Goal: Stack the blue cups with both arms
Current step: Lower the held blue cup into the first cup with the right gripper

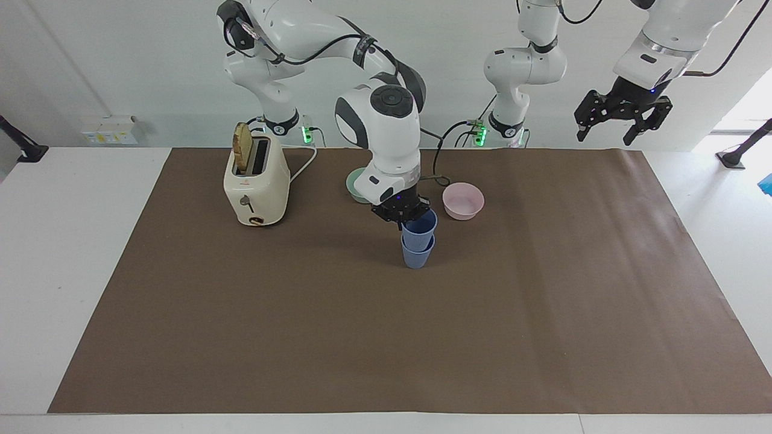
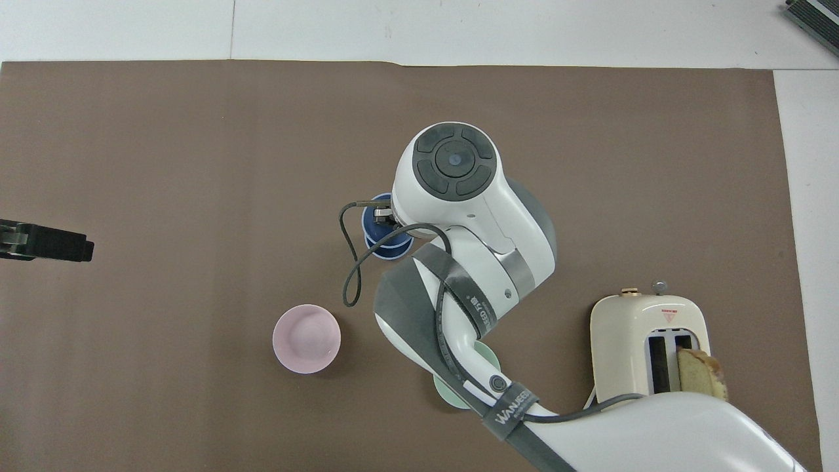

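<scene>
The right gripper is clamped on the rim of the upper blue cup, which is seated partway in the lower blue cup standing mid-table, just beside the pink bowl. The left gripper is held open above the table's edge, waiting. If the upper cup is released while tilted, the pair may be toppled.
</scene>
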You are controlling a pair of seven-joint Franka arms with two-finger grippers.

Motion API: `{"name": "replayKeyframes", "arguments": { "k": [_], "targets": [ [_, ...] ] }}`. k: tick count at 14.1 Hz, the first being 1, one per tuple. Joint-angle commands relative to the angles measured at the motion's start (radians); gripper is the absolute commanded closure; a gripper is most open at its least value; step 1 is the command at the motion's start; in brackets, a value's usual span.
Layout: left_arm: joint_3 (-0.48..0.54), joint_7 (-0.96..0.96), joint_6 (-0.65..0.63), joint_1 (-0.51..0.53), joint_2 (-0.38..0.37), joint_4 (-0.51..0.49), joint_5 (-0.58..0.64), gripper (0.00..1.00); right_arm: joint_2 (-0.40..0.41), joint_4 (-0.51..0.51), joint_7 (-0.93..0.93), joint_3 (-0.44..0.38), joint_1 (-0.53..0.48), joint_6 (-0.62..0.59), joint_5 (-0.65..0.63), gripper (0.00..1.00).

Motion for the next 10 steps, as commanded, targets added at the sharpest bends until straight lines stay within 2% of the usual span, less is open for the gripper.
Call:
{"name": "replayKeyframes", "arguments": {
  "k": [1,4,5,6,8,10],
  "targets": [
    [-0.001,0.013,-0.006,0.002,-0.017,-0.016,-0.008,0.0,0.02,0.013,0.031,0.005,0.01,0.017,-0.031,1.0],
    [-0.001,0.012,-0.006,0.002,-0.017,-0.019,-0.008,0.0,0.02,0.013,0.031,0.005,0.01,0.019,-0.029,1.0],
    [-0.001,0.012,-0.006,0.002,-0.017,-0.019,-0.008,0.0,0.02,0.013,0.031,0.005,0.008,0.023,-0.028,0.89],
    [-0.001,0.012,-0.006,0.002,-0.017,-0.019,-0.008,0.0,0.02,0.013,0.031,0.005,0.005,0.034,-0.029,0.65],
    [-0.001,0.012,-0.006,0.002,-0.017,-0.019,-0.008,0.0,0.02,0.013,0.03,0.005,0.002,0.039,-0.026,0.35],
    [-0.002,0.012,-0.007,0.001,-0.017,-0.022,-0.008,0.0,0.02,0.013,0.03,0.005,0.002,0.037,-0.026,0.33]
  ]
}}
